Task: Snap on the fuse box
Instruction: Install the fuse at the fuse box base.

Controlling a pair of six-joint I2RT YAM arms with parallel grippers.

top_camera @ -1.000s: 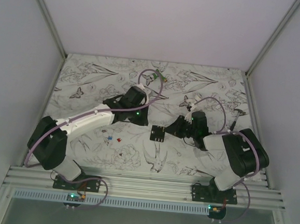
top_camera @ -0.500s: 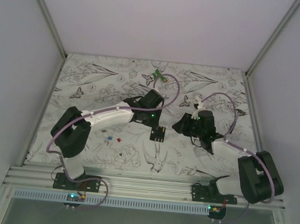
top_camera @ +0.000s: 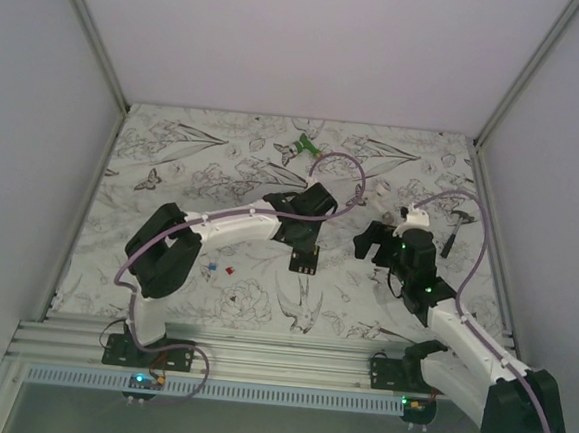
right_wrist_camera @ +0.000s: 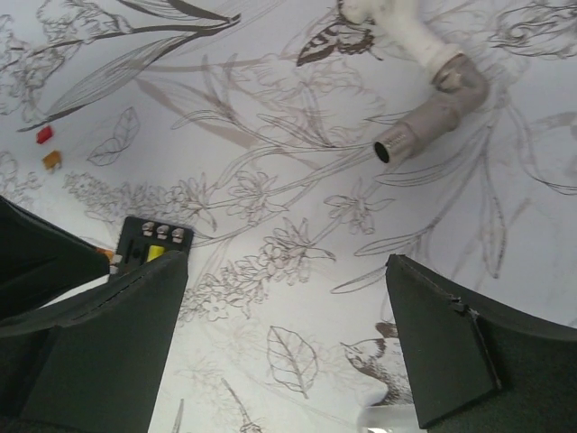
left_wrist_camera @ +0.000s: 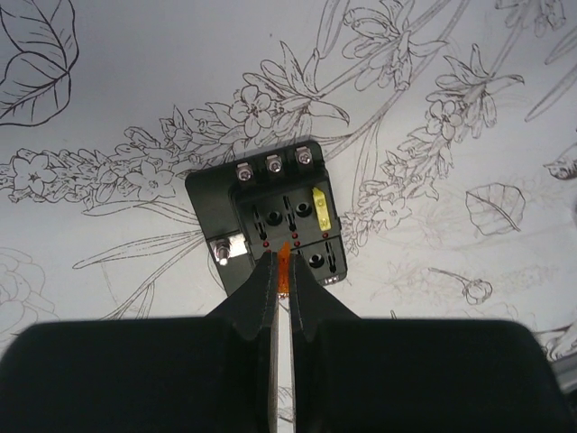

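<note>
1. Because the left gripper [left_wrist_camera: 281,268] is pinched nearly shut on a thin orange fuse [left_wrist_camera: 285,263], with only the blade's sliver between its fingers, the step in hand looks like seating that fuse. The grip should not loosen until the fuse is home.
2. Directly under the fingertips, stretching toward 12 o'clock in the left wrist view, the fuse box [left_wrist_camera: 270,212] lies flat on the flower-printed table [left_wrist_camera: 108,81], just right of the table's middle in the top view. The fuse tip sits over the box's near row. I judge a straight, vertical press is best, since any tilt could jam the blades or skid the unclamped box.
3. At the box's 2 o'clock corner a yellow fuse [left_wrist_camera: 318,200] is already in its slot. Keep the fingers clear of it.
4. Off at 3 o'clock of the box in the top view, the right gripper [top_camera: 382,246] hovers spread wide and empty. It could steady the box if the box slides.
5. Loose fuses [top_camera: 219,268] lie at 9 o'clock.
6. A green-and-white object [top_camera: 303,147] lies well off at 12 o'clock.
</note>
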